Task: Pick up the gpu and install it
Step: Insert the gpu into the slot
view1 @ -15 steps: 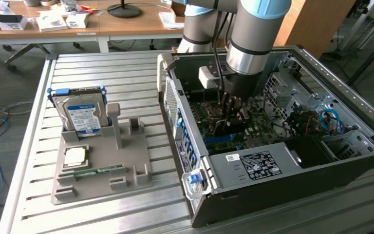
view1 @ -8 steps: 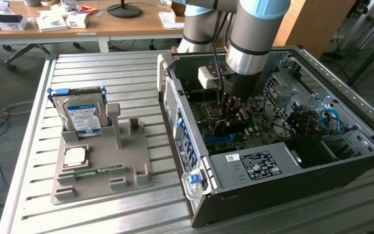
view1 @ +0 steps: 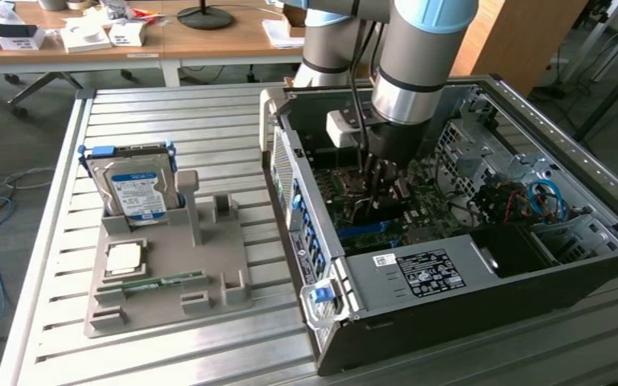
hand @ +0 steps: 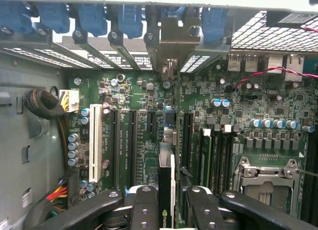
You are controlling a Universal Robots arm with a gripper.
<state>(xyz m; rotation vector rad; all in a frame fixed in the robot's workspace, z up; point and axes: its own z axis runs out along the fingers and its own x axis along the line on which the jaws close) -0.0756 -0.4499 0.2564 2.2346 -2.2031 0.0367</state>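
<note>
Your case (view1: 427,273) holds 1 motherboard (hand: 248,106) and 1 gpu (hand: 166,183). The gripper (hand: 169,204) clamps the gpu on edge over the board, long axis along the slots (hand: 132,140), bracket (hand: 172,38) toward the case's rear wall. Beside the case, the tray (view1: 221,269) holds 1 hard drive (view1: 135,189), 1 RAM stick (view1: 161,283) and 1 CPU (view1: 125,257).

Grip and seating unseen
The thin dark gpu (hand: 167,180), edge-on with a pale metal bracket, runs past the wrist view's edge within the black metal gripper (hand: 171,210), itself cut off there; whether they touch, or whether the card sits in a slot, cannot be told. In the exterior view the silver arm wrist (view1: 405,104) covers part of the gripper; print on the white case label (view1: 430,273) is too small to read.
</note>
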